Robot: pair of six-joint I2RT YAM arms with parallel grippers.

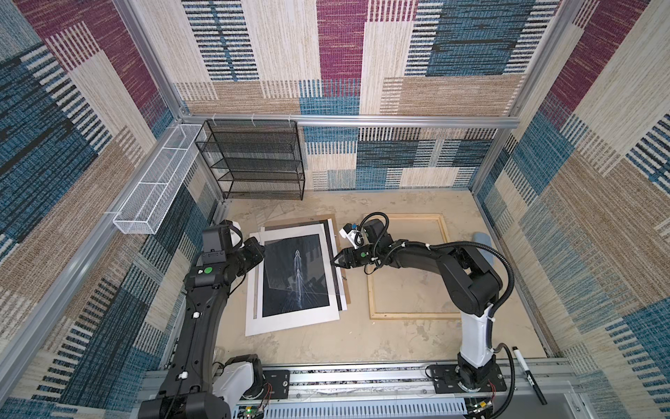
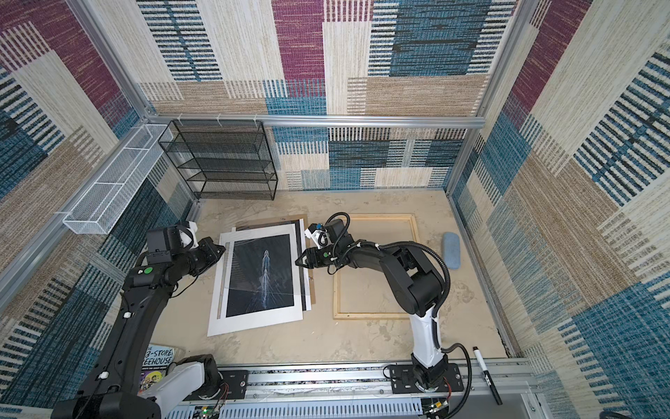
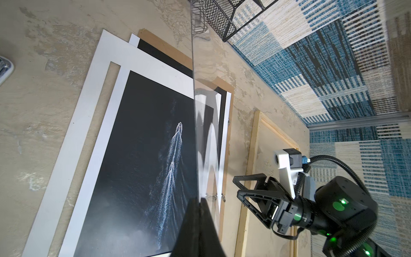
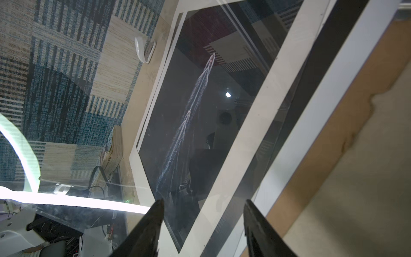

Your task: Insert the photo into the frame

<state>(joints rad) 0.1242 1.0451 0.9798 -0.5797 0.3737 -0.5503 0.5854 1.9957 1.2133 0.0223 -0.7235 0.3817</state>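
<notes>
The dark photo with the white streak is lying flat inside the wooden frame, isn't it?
Not quite. The photo is lying flat, but it is not inside the frame. It lies under the white mat sheet, to the left of the frame. Only bare table shows between the frame's rails. Both top views show this.

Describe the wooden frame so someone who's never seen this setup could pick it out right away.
Find the black wire-mesh rack against the back wall, then come forward and right across the beige tabletop. Past the stack of sheets lies the frame, flat. It is the only open rectangle of thin pale wood rails, with tabletop showing through its middle.
</notes>
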